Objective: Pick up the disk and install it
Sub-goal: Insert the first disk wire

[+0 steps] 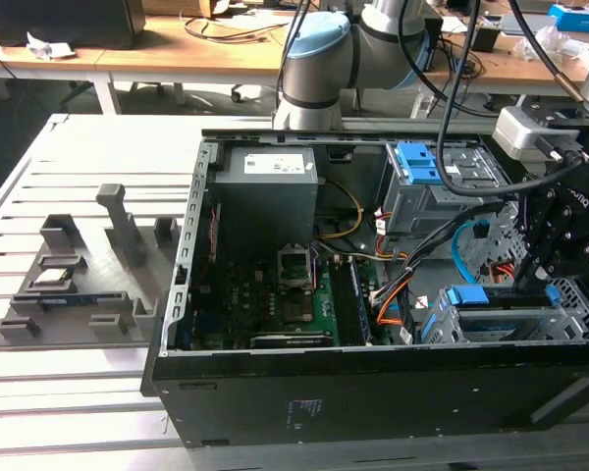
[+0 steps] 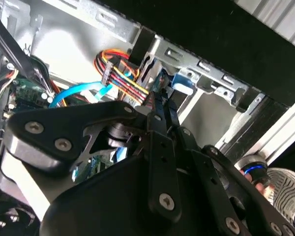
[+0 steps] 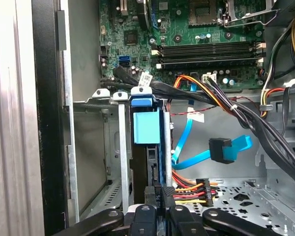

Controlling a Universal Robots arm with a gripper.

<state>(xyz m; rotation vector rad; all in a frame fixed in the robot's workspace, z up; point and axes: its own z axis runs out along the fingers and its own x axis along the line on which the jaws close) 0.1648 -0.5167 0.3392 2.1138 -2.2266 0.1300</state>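
Note:
The disk (image 1: 491, 316) stands on edge in the lower drive bay at the open computer case's front corner, on the exterior view's right. Its bright blue rails and blue pull tab (image 3: 147, 127) face me in the first wrist view. My gripper (image 1: 536, 287) hangs straight over the disk's end. In both wrist views the two black fingers lie pressed together, and the gripper (image 3: 160, 195) sits right at the disk's dark near edge. The same shut gripper (image 2: 163, 101) points at the blue rail (image 2: 180, 84) inside the grey bay frame. Whether the tips touch the disk is hidden.
A blue-fronted grey drive cage (image 1: 424, 169) and the power supply (image 1: 270, 182) sit at the back of the case. The motherboard (image 3: 201, 29) lies in the middle. A blue data cable (image 3: 227, 148) and coloured power wires (image 3: 189, 189) hang beside the bay. A grey fixture (image 1: 88, 280) rests outside.

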